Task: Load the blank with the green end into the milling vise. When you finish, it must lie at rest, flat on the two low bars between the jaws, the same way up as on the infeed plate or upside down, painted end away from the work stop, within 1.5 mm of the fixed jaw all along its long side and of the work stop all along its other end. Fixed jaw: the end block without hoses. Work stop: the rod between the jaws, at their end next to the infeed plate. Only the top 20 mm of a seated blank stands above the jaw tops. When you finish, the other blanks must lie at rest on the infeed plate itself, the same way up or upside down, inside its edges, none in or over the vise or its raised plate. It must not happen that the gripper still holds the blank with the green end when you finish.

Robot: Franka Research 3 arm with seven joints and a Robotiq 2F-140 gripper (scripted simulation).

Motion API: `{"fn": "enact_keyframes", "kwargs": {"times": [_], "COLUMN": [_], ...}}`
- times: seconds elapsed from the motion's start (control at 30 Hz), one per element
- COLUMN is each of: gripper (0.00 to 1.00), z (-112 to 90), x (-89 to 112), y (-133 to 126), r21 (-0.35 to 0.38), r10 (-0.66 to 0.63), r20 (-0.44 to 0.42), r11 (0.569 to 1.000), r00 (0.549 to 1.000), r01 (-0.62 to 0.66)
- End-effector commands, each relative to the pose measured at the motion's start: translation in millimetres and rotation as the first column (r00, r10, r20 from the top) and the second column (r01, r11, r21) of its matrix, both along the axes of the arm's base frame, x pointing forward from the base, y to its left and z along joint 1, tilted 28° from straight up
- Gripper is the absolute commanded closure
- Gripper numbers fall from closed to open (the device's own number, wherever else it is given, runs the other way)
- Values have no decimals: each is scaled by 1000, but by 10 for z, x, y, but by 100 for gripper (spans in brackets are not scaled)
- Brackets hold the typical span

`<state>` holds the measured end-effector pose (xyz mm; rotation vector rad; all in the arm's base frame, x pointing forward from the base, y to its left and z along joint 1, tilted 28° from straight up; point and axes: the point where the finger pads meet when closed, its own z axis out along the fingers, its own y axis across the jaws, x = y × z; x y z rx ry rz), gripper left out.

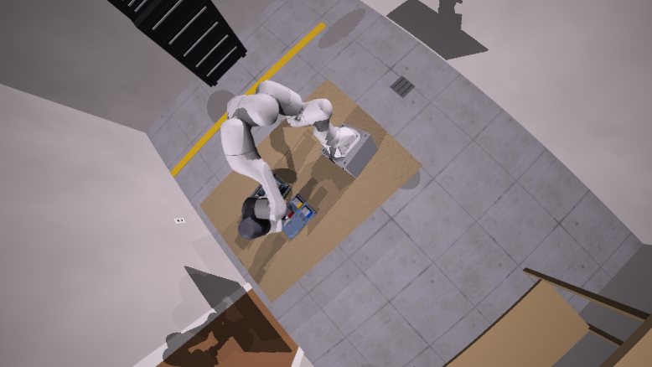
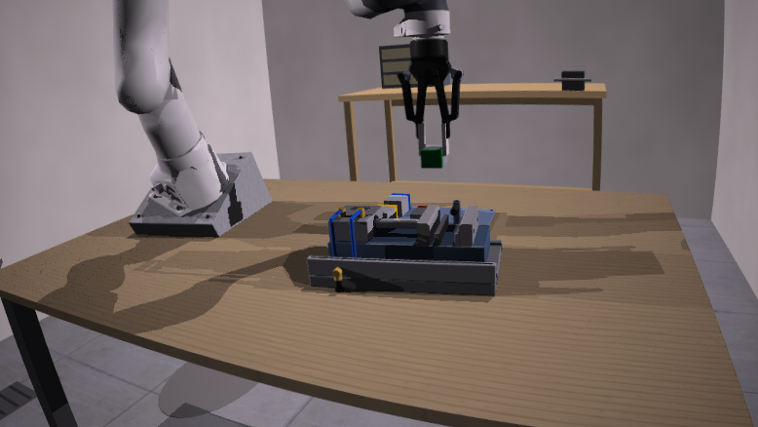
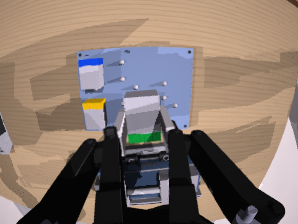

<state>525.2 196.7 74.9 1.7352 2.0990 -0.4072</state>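
The gripper [image 2: 433, 141] is closed on the green-ended blank [image 2: 432, 157], holding it in the air well above the milling vise [image 2: 408, 225] and clear of every fixture. In the exterior view the green end faces the camera, so the blank's long axis runs roughly level, from the camera side back toward the far side of the table [image 2: 530, 329]. In the wrist view the painted end lies nearest the gripper body and the grey end reaches out over the infeed plate [image 3: 180, 76]. The fingers [image 2: 446, 138] clamp its long sides.

On the infeed plate lie a blue-ended blank [image 3: 91, 74] and a yellow-ended blank [image 3: 95, 113], side by side. A red-ended blank [image 2: 422, 207] shows beyond the vise.
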Motion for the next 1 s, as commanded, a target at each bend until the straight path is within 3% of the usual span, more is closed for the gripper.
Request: {"fn": "enact_keyframes", "kwargs": {"times": [0.0,0.2,0.6,0.77,0.97], "gripper": [100,100,100,100,100], "z": [7,216,216,427,427], "x": [5,215,215,426,426], "y": [35,-384,-384,-797,-797], "r21": [1,1,1,1,1], "r10": [31,31,31,31,31], "r20": [-7,-7,-7,-7,-7], "r11": [1000,1000,1000,1000,1000], "r00": [999,999,999,999,999], "r01": [-31,-31,-31,-31,-31]}}
